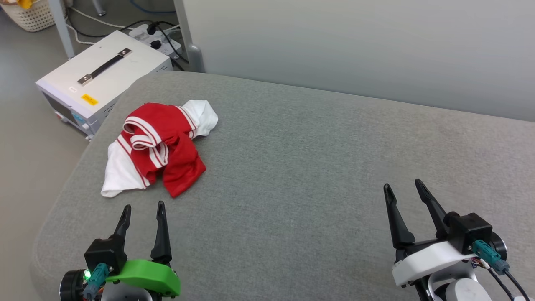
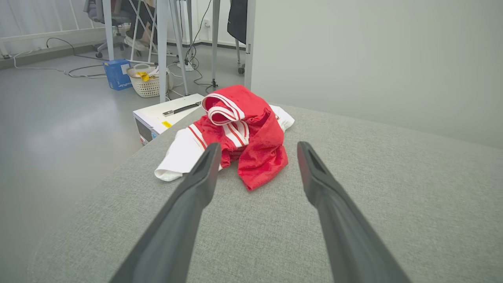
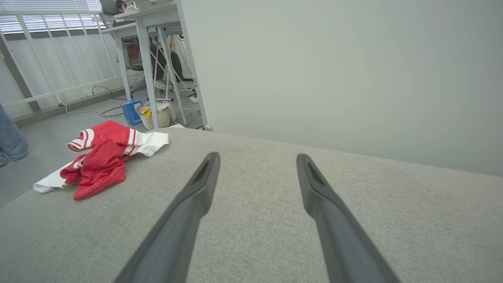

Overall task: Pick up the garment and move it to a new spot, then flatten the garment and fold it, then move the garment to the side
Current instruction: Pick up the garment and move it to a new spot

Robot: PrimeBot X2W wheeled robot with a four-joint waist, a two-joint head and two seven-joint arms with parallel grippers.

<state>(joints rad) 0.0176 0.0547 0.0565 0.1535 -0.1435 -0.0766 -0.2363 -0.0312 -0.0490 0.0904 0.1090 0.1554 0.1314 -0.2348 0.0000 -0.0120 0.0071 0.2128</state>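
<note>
Just beyond the left claw (image 1: 142,205) lies the crumpled garment (image 1: 161,144), apart.

The work surface (image 1: 317,167) is a broad pad covered in grey woven fabric. Its edges are rounded, and its far left corner curves smoothly. One item lies directly on it: the garment (image 1: 161,146), a red jersey-style shirt with white sleeves and red-white striped trim. The garment is crumpled into a loose heap, not spread flat, near the far left corner and inside the edge. One white sleeve trails toward the left edge. Another white part lies at the heap's far side.
</note>
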